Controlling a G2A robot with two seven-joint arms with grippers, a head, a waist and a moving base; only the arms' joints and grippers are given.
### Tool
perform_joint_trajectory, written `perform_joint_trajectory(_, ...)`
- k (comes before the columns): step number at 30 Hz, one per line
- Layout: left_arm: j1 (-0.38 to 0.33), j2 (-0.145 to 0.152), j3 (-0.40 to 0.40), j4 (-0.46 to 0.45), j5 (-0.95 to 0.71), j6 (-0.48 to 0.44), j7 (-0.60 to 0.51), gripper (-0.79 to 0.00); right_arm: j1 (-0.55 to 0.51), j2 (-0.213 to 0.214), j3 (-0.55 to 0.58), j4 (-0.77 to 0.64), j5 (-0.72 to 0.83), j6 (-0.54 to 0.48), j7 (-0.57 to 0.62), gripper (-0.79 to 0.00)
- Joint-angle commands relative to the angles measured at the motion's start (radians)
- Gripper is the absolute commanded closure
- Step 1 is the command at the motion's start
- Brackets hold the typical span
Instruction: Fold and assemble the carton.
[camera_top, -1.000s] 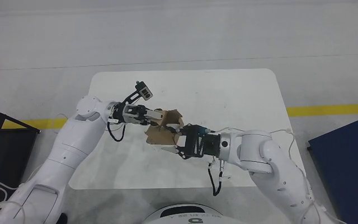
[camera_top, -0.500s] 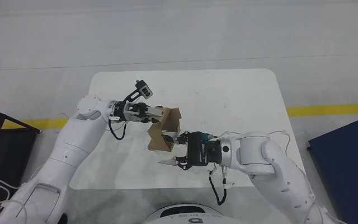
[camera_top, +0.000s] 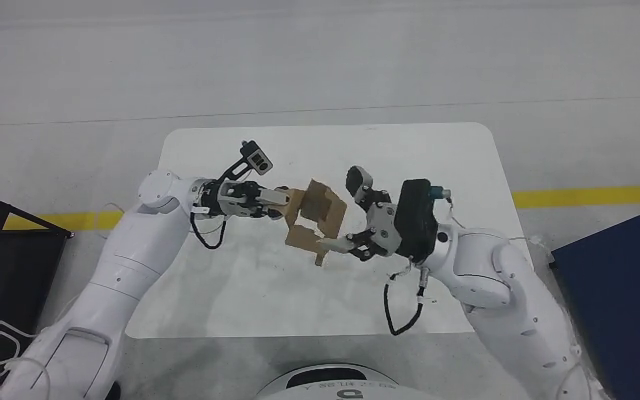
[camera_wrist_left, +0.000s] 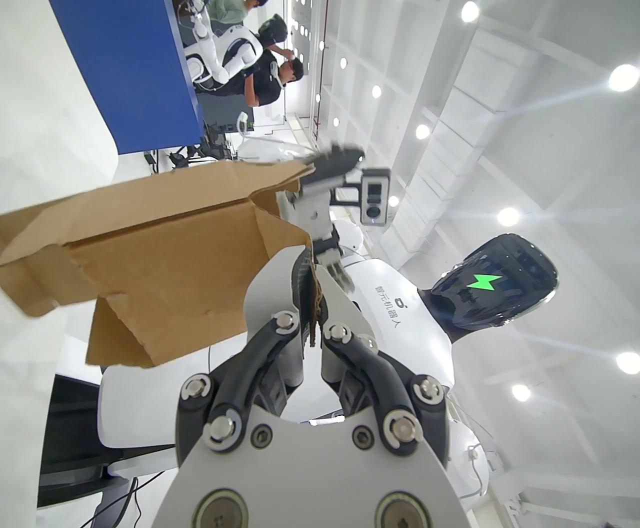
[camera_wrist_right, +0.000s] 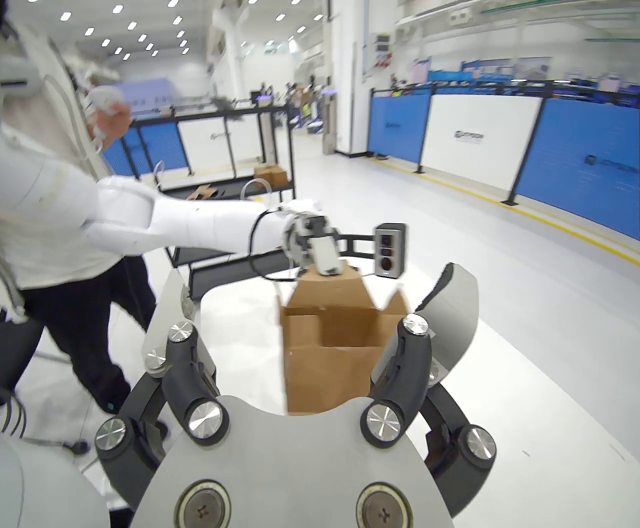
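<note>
The step in hand looks like closing a loose flap on the brown carton (camera_top: 318, 212), which is hanging half-opened above the middle of the white tabletop (camera_top: 450, 165). To do it well, the holding arm should be acting as a firm anchor. The free arm should be pushing the flap along its crease, toward that anchor, rather than against a side wall, which would probably buckle. A slow, square push seems wise, since the box is being held by one thin edge only and could twist. The left pincer (camera_wrist_left: 314, 282) is clenching one flap, its fingers pinched flat on the cardboard edge, and in the top view it is gripping from the carton's 9 o'clock side. The right pincer (camera_wrist_right: 314, 280) is sitting at the carton's 4 o'clock, spread wide and grasping nothing. In its own wrist view the box's open mouth is lying between its two fingers. Whether a fingertip is brushing the cardboard, I cannot tell.
</note>
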Motion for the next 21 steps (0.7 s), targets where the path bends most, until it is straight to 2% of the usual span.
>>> perform_joint_trajectory(1, 0.003, 0.002, 0.000, -0.010, -0.013, -0.002, 0.000, 0.000, -0.044, 0.002, 0.046, 0.013, 0.007, 0.046, -0.041, -0.785)
perform_joint_trajectory(4, 0.007, 0.006, 0.003, -0.020, -0.031, -0.001, 0.000, 0.000, -0.095, 0.005, 0.074, 0.014, -0.030, 0.081, -0.035, -0.776)
perform_joint_trajectory(8, 0.006, 0.010, 0.010, -0.025, -0.044, 0.002, 0.000, 0.000, -0.110, 0.004, 0.039, 0.004, -0.065, 0.086, -0.006, -0.785)
perform_joint_trajectory(17, -0.008, 0.015, 0.041, -0.034, -0.054, -0.005, 0.000, 0.000, -0.006, -0.014, -0.120, 0.027, -0.140, 0.150, 0.108, -0.779)
perform_joint_trajectory(21, -0.009, 0.018, 0.048, -0.029, -0.060, -0.012, 0.000, 0.000, 0.026, -0.018, -0.145, 0.029, -0.143, 0.159, 0.148, -0.785)
